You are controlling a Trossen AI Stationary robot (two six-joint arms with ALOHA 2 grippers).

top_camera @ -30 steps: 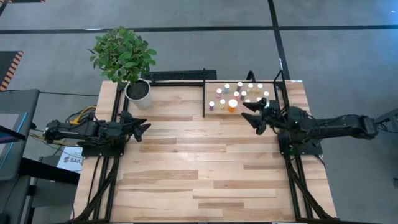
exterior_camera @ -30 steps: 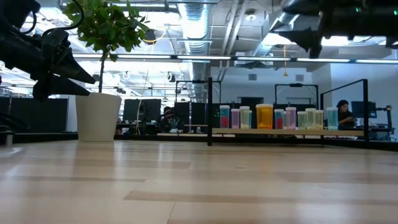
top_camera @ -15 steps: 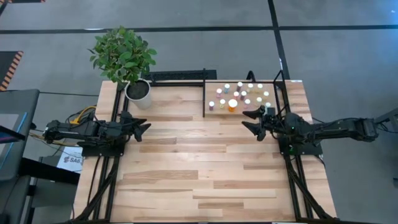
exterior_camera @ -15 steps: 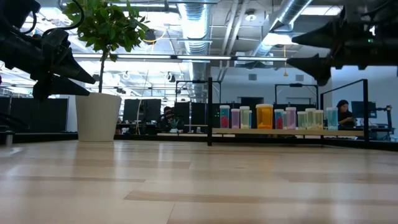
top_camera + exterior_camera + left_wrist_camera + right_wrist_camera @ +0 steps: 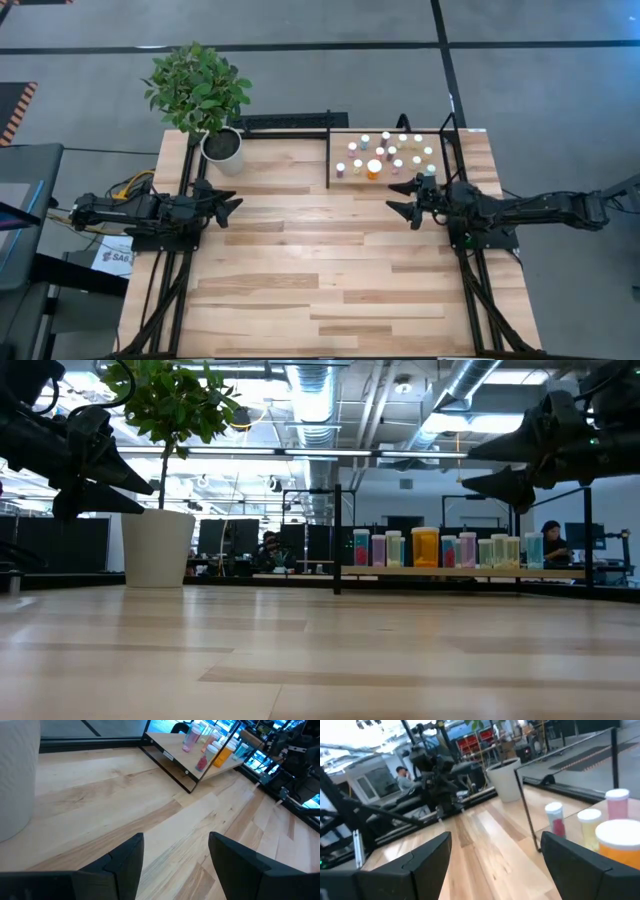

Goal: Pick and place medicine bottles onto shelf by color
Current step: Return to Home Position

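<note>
Nearest, a smooth pale plank tabletop (image 5: 330,280) is shown. Above it, the left gripper (image 5: 232,207) and right gripper (image 5: 397,207) are held spread and empty, the right one moving. Farther back, small white-capped cylindrical medicine bottles (image 5: 374,168) are grouped on the black-framed wooden shelf (image 5: 347,183), their colours mixed.

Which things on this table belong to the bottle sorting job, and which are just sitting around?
Job: medicine bottles, shelf holding them, right gripper beside it, left gripper opposite.
Bystanders: white plant pot, its leafy plant.
</note>
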